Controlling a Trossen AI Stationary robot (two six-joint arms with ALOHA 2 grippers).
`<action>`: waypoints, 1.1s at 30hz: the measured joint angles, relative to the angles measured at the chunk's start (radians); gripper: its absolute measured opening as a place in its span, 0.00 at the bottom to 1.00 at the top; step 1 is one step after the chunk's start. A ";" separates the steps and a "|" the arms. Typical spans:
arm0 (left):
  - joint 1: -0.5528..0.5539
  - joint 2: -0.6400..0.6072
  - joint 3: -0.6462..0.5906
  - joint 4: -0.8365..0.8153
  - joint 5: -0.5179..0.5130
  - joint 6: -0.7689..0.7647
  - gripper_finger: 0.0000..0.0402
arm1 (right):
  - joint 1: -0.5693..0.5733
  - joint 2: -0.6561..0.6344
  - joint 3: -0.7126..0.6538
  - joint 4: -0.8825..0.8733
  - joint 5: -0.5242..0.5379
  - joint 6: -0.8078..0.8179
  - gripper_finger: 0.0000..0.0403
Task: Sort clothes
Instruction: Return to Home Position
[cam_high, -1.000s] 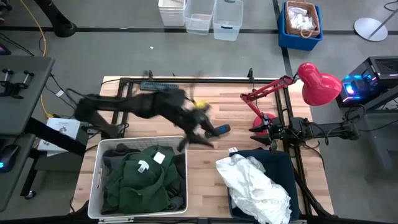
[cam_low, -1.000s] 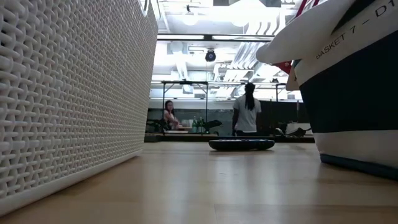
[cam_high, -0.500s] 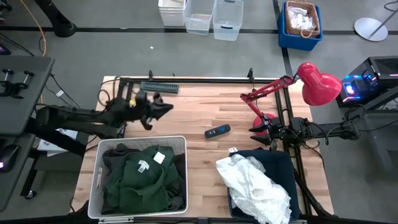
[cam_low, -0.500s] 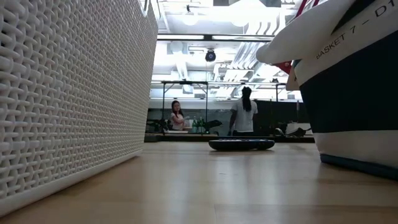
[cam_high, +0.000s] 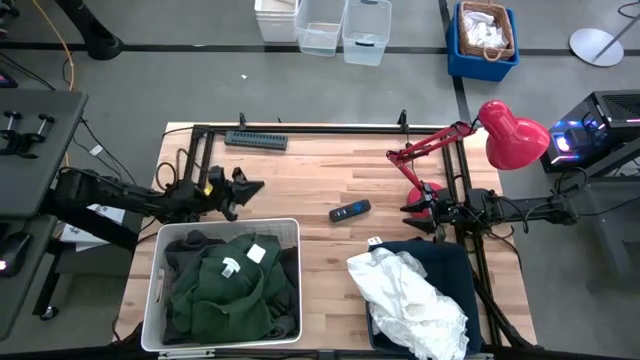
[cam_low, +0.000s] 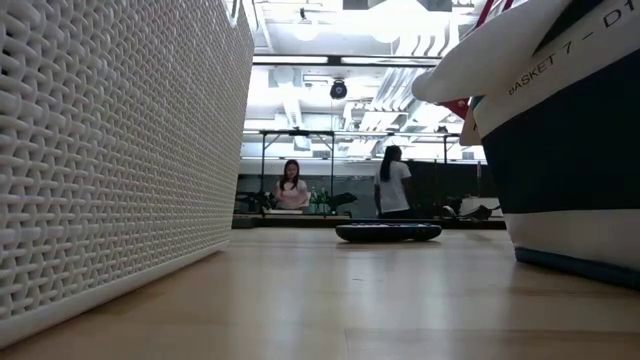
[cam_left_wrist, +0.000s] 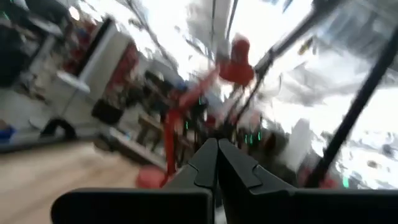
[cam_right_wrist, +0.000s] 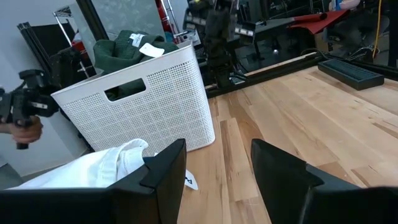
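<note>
A dark green garment with a white label (cam_high: 232, 285) lies on a dark grey one (cam_high: 185, 262) inside the white basket (cam_high: 160, 290). White clothes (cam_high: 410, 298) are heaped in the dark blue basket (cam_high: 452, 262) and hang over its rim (cam_low: 500, 55). My left gripper (cam_high: 254, 187) hovers just beyond the white basket's far rim, shut on nothing; its wrist view shows the fingers (cam_left_wrist: 217, 158) together. My right gripper (cam_high: 412, 208) waits by the lamp's base with its fingers open (cam_right_wrist: 214, 171) and nothing between them.
A black remote-like thing (cam_high: 350, 211) lies mid-table, and a black bar (cam_high: 256, 140) lies near the far edge. A red desk lamp (cam_high: 510, 132) stands at the far right. Beyond the table are clear bins (cam_high: 330, 25) and a blue crate (cam_high: 483, 35). People stand in the room behind (cam_low: 392, 185).
My left arm has swung back fast from the table's middle, near the black remote, toward the left edge and now holds just past the white basket's far rim. The clothes and baskets have stayed put.
</note>
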 joint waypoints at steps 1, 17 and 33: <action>-0.001 0.000 -0.007 -0.023 0.022 0.007 0.00 | 0.000 0.000 0.000 0.000 0.000 0.000 0.44; -0.002 -0.001 -0.009 -0.259 0.261 -0.475 0.00 | 0.000 0.000 0.000 0.000 0.000 0.000 0.44; -0.036 -0.467 -0.007 -0.709 0.254 -0.452 0.00 | 0.000 0.000 0.000 0.000 0.000 0.000 0.44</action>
